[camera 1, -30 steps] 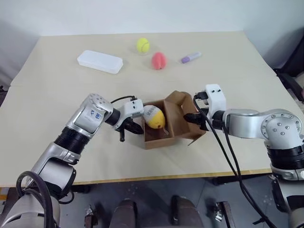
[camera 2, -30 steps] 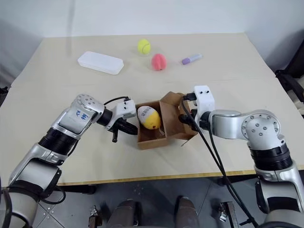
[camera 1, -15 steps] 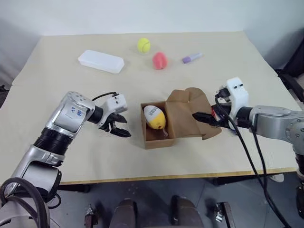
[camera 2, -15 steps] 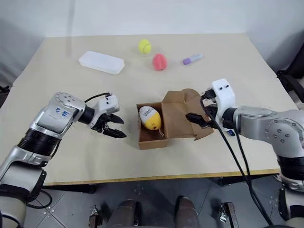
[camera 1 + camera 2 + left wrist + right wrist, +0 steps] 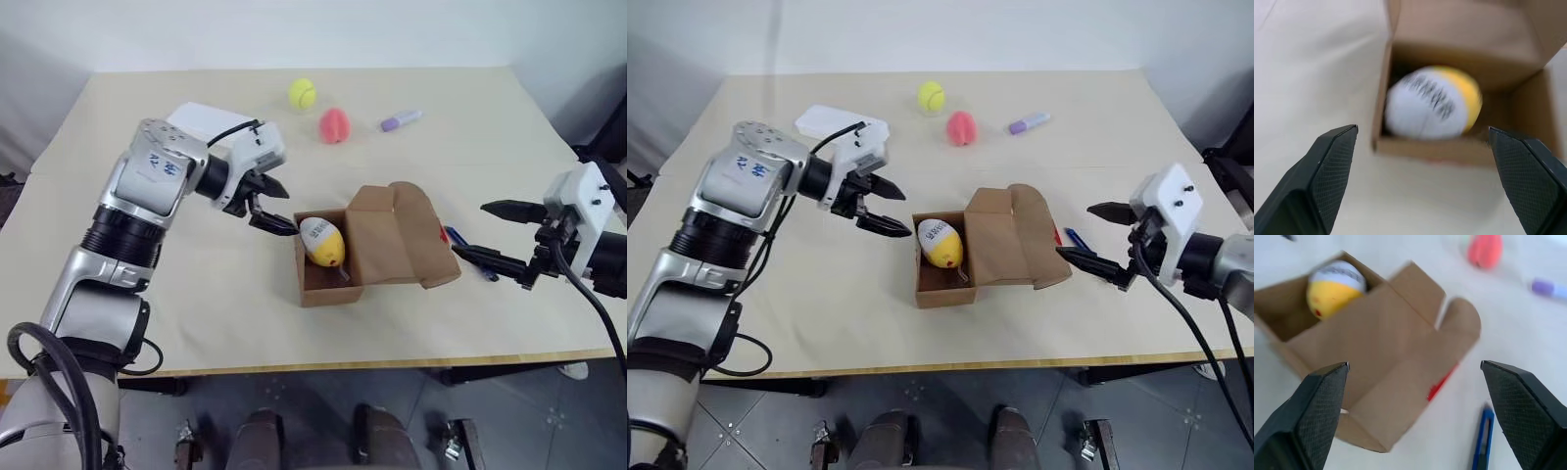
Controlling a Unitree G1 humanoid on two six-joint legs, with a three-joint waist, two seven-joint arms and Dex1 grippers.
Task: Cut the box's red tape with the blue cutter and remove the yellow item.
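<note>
The box [image 5: 377, 245] stands open mid-table, its flaps folded out to the right. The yellow item [image 5: 321, 242], white end up, lies inside it. A strip of red tape [image 5: 1440, 383] shows at the edge of the right flap. The blue cutter [image 5: 1076, 238] lies on the table just right of the box. My left gripper [image 5: 279, 206] hovers open above the box's left edge, pointing at the yellow item [image 5: 1430, 103]. My right gripper [image 5: 470, 229] hangs open to the right of the box, above the cutter [image 5: 1483, 435], holding nothing.
At the back of the table are a flat white case [image 5: 196, 117] partly behind my left arm, a yellow-green tennis ball [image 5: 302, 93], a pink-red rounded object [image 5: 335, 125] and a lavender marker [image 5: 402, 119]. The table's front edge [image 5: 323, 364] runs just below the box.
Both grippers left the box and opened. The left one swung out, then rose over the box's left edge. The right one drew back right, uncovering the cutter. The flaps stay open.
</note>
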